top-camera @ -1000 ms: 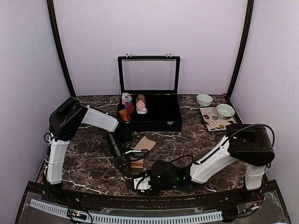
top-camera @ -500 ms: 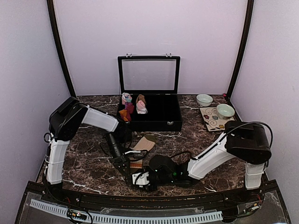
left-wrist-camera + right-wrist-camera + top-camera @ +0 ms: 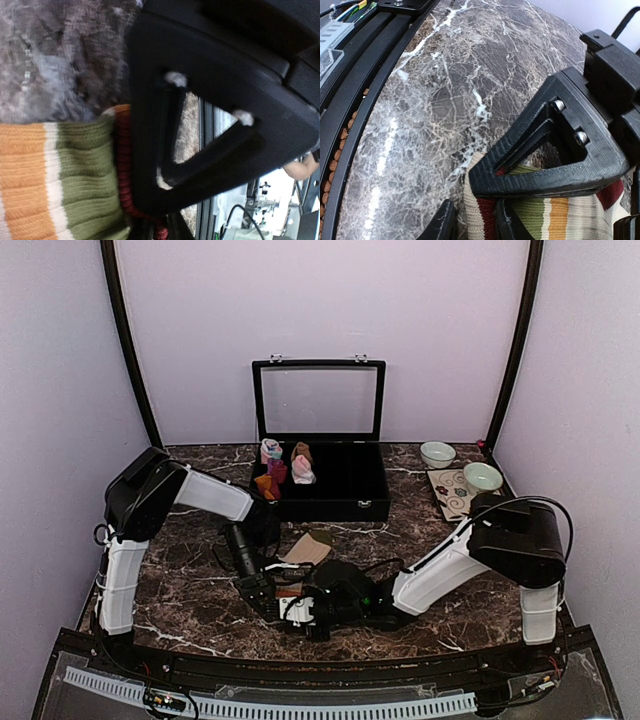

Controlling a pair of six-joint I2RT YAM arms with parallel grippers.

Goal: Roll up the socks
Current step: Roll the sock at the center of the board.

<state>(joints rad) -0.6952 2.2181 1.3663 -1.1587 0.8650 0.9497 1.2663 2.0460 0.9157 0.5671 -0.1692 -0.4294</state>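
Left gripper [image 3: 159,231] pinches the dark red band of the striped sock [image 3: 75,180]. Right gripper [image 3: 472,220] straddles the sock's edge on the marble table [image 3: 445,75]; whether it clamps cannot be told.

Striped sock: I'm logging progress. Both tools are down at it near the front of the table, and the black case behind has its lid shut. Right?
Not quite: the black case has its lid standing open, as the top external view shows. The left tool and right tool are indeed both down at the striped sock near the front of the table.
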